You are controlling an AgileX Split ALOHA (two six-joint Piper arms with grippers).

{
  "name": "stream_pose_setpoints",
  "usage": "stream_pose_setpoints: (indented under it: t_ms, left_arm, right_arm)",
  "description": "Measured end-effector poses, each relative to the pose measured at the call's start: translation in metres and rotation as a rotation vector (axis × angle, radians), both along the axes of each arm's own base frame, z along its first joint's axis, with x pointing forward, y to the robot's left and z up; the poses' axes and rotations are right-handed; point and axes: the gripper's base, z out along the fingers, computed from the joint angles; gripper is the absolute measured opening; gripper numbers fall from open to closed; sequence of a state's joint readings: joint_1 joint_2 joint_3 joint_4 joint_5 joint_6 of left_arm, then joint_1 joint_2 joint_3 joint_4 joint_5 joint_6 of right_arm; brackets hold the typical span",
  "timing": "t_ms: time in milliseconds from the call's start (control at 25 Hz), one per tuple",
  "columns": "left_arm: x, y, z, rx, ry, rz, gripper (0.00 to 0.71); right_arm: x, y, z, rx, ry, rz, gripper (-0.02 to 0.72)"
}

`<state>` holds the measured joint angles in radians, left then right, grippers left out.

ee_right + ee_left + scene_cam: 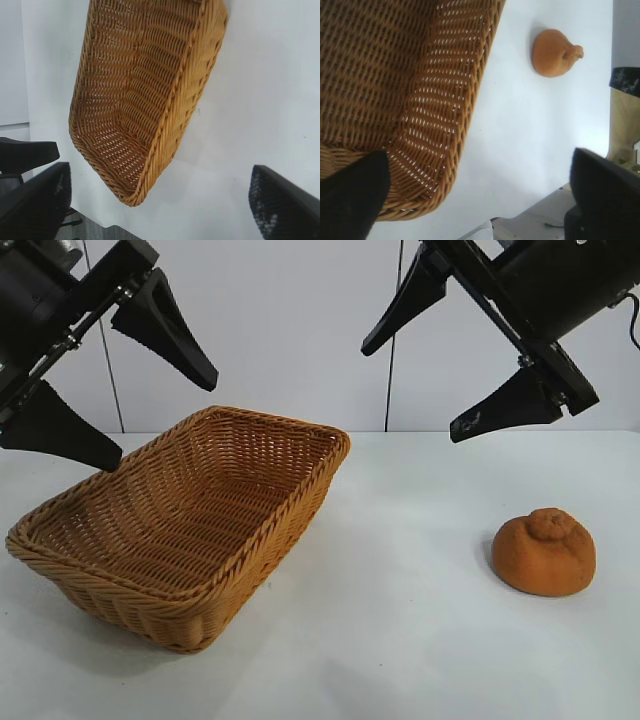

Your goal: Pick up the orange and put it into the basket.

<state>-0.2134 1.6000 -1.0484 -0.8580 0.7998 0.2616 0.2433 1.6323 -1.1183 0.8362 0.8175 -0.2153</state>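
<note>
The orange [544, 552] sits alone on the white table [400, 640], knob upward, below the right gripper [428, 375] and slightly off to its outer side, not touched by anything. That gripper hangs above it with fingers spread wide and nothing between them. Bare tabletop separates the orange from the basket [178, 525], which lies well apart toward the left gripper [135, 395]; the basket holds nothing, and its far rim lies under that gripper. The left gripper also stands wide apart, holding nothing. A pale panelled wall [290, 330] rises behind both arms.
</note>
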Motion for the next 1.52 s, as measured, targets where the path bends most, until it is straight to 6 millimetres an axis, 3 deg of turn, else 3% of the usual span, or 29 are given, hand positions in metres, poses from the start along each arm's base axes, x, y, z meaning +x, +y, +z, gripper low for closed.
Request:
stream_pose_setpoints:
  t_ms: [1280, 1520]
  left_arm:
    - [0.003, 0.0, 0.001, -0.016, -0.003, 0.041, 0.693]
    - [-0.009, 0.003, 0.021, -0.046, 0.023, 0.108, 0.693]
  right_arm:
    - [0.001, 0.0, 0.0, -0.001, -0.005, -0.004, 0.664]
    - [0.001, 0.0, 0.0, -0.001, -0.006, -0.004, 0.664]
